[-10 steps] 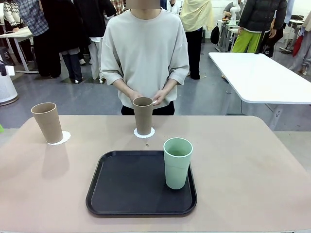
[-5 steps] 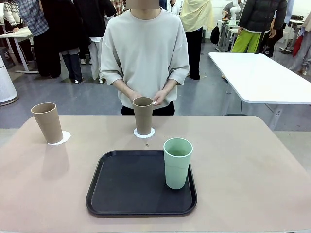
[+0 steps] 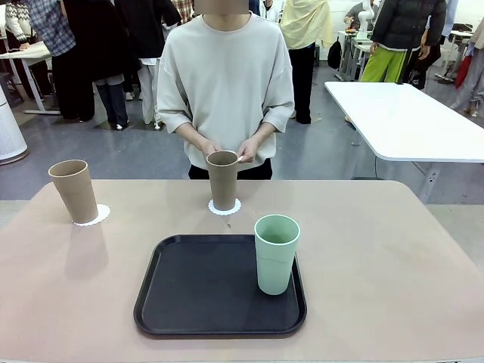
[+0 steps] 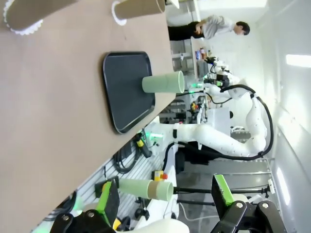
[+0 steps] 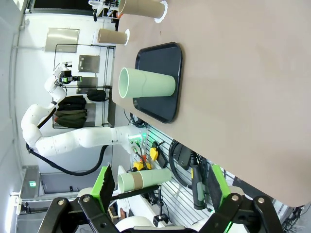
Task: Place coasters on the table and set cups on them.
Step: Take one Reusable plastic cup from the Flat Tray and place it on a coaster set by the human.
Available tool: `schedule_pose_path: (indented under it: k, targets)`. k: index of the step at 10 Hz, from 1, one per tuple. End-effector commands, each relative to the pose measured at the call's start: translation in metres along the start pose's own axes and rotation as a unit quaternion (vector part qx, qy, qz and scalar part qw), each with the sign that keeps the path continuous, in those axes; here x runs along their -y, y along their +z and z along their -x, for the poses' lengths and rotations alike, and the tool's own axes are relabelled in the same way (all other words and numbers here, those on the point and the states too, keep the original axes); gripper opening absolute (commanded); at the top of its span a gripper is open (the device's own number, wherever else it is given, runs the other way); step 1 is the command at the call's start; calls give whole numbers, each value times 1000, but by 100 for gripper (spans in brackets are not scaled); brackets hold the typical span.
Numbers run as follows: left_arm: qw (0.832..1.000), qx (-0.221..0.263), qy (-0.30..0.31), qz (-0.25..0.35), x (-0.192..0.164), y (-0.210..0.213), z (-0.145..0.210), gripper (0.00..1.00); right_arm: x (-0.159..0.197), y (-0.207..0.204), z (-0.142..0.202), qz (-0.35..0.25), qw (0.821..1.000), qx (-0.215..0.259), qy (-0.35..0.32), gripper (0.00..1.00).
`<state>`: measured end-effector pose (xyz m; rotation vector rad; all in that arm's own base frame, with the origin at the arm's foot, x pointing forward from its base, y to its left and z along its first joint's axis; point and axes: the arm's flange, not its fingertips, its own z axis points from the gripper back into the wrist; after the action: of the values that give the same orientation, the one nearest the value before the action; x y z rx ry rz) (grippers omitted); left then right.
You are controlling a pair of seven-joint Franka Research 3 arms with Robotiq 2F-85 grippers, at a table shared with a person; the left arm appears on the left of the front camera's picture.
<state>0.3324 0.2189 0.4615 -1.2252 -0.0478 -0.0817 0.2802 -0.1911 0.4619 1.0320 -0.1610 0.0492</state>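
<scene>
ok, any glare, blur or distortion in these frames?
Front view: sharp, even light, soft shadow before the left tan-brown matte tumbler on the beige-pink tabletop. Left wrist view: rolled sideways, far wall washed out. Right wrist view: sideways too, tabletop evenly lit.

Grey floor behind, white table at right.

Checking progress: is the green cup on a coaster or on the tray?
On the tray: the green cup stands upright directly on the black tray, on its right side.
</scene>
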Motion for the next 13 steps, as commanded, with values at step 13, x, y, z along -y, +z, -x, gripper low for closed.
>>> schedule_pose_path:
  k: [13]
  targets:
    - [999,30,-4,-18,-6,30,10,100,0,0,0,-2,1000,0,2,100]
